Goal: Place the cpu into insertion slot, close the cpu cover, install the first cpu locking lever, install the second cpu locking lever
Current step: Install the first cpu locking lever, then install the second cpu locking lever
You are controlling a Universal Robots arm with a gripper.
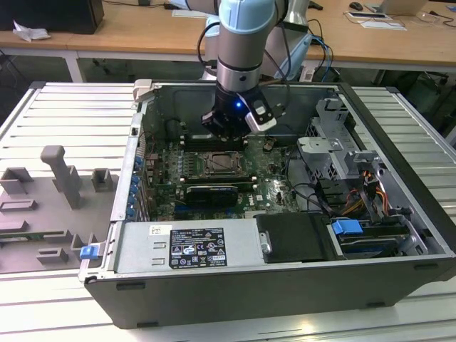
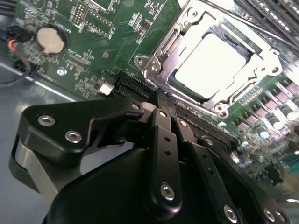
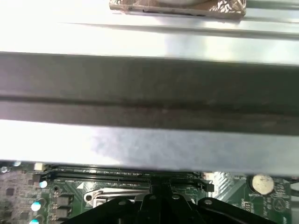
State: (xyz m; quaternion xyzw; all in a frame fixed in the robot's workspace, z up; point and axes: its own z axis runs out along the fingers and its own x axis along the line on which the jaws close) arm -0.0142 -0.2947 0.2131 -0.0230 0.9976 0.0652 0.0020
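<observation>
The cpu [image 2: 212, 63] lies flat in the insertion slot [image 1: 217, 162], its pale metal top showing through the window of the cpu cover [image 2: 161, 56]. The silvery cover frame lies down around the chip. A thin lever rod [image 2: 247, 25] runs along the cover's far edge; whether it is latched I cannot tell. My gripper [image 2: 160, 100] hangs just off one corner of the cover frame, its black fingers shut together with nothing between them. In the exterior view the gripper [image 1: 226, 128] is low inside the open computer case, just behind the socket.
A coin battery [image 2: 50, 39] and long black memory slots [image 2: 135, 86] lie beside the socket, with more beyond it. The case wall [image 3: 149, 88] stands close behind the gripper. A black card [image 1: 211, 192], power supply [image 1: 189, 246] and drive cage [image 1: 335, 142] crowd the case.
</observation>
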